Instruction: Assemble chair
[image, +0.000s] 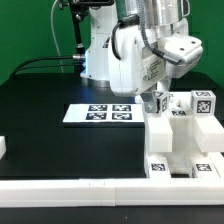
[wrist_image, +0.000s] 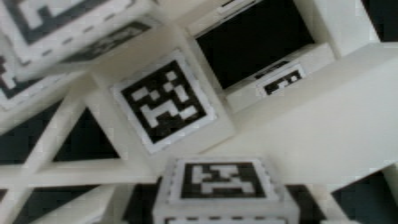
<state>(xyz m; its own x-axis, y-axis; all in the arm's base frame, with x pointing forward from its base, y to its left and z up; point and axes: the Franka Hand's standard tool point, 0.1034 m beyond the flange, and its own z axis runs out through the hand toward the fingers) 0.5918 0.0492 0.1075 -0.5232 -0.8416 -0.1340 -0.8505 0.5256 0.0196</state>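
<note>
Black tabletop w/ marker board (image: 100, 113); chair (image: 180, 140) part-built at exterior view's right, against rail (image: 60, 188). Gripper (image: 160, 97) at a tagged upright, jaw state unclear. Looks rigid, light, slick plastic; grip flat bar sides

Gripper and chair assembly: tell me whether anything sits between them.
Nothing visible does. In the exterior view the gripper is right at the top of the chair assembly, beside a tagged upright piece. The marker board lies off to the exterior view's left, out of the way.

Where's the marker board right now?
In the exterior view, the marker board lies flat on the black table, center-left, just to the left of the chair and the gripper.
</note>
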